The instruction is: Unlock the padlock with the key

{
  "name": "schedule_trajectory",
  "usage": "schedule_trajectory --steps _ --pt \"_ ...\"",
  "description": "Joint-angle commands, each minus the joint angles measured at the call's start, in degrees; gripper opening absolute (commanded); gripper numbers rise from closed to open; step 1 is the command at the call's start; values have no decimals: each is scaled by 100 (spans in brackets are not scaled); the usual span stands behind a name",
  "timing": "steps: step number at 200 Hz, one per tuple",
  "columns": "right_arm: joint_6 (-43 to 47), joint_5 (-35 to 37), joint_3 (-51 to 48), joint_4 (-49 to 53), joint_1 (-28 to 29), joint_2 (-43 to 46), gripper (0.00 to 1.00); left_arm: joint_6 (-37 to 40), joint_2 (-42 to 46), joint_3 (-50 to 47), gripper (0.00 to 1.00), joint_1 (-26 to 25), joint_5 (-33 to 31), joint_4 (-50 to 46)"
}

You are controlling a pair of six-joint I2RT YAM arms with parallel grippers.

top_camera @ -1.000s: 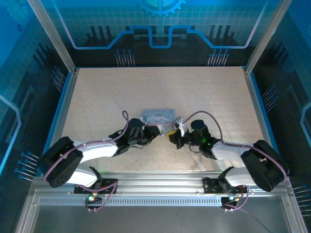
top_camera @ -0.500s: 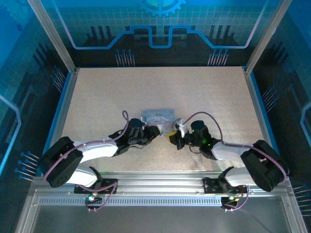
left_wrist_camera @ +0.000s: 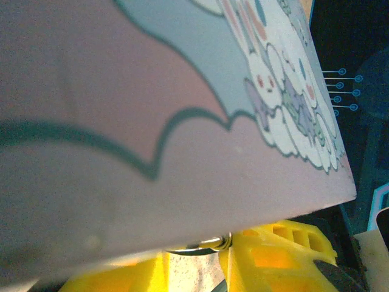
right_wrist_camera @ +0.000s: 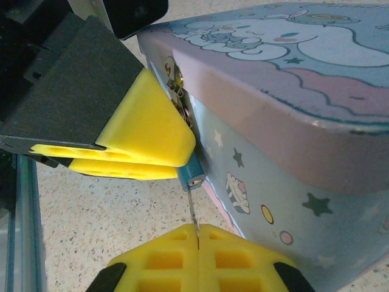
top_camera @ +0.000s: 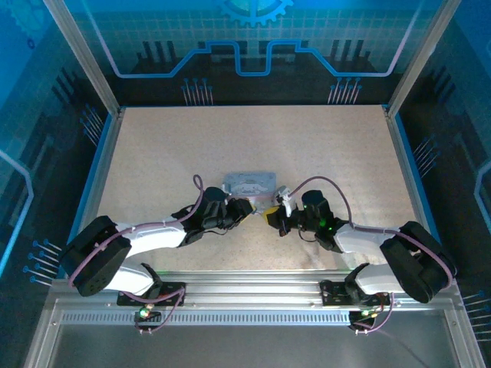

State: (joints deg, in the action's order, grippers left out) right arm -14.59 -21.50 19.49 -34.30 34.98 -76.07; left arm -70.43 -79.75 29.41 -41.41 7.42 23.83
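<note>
In the right wrist view the padlock point(right_wrist_camera: 192, 173) is a small teal-blue body with its keyhole facing down, hanging at the latch point(right_wrist_camera: 175, 76) of the lavender cartoon tin point(right_wrist_camera: 285, 115). My left gripper point(right_wrist_camera: 180, 159) is shut on the padlock, its yellow fingers point(right_wrist_camera: 143, 131) clamping the body from the left. My right gripper point(right_wrist_camera: 197, 234) is shut on the key point(right_wrist_camera: 193, 213), whose thin blade points up with its tip at the keyhole. In the left wrist view a metal ring point(left_wrist_camera: 214, 244) shows under the tin lid point(left_wrist_camera: 152, 121). From above, left gripper point(top_camera: 247, 208) and right gripper point(top_camera: 270, 217) meet in front of the tin point(top_camera: 248, 183).
The tin stands on the speckled tabletop point(top_camera: 153, 153), right behind both grippers. Blue rails point(top_camera: 402, 165) edge the table on the sides, and an aluminium frame point(top_camera: 253, 295) runs along the near edge.
</note>
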Motion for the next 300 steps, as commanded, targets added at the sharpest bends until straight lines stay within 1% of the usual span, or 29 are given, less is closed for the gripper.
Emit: schedule_trajectory --steps 1,37,83,216,273,300 --pt "-1 -52 -28 -240 89 15 1 20 161 -5 26 39 196 191" --pt "20 -31 88 -329 127 -140 1 11 133 9 26 43 266 224" --pt "70 162 117 -365 158 -273 1 3 143 3 26 44 286 245" --pt "114 155 -82 -138 97 180 1 8 129 11 26 42 258 213" --pt "77 163 23 -346 96 -75 1 -1 139 54 26 45 298 192" --pt "53 299 -1 -462 97 -122 1 -6 143 61 26 45 317 183"
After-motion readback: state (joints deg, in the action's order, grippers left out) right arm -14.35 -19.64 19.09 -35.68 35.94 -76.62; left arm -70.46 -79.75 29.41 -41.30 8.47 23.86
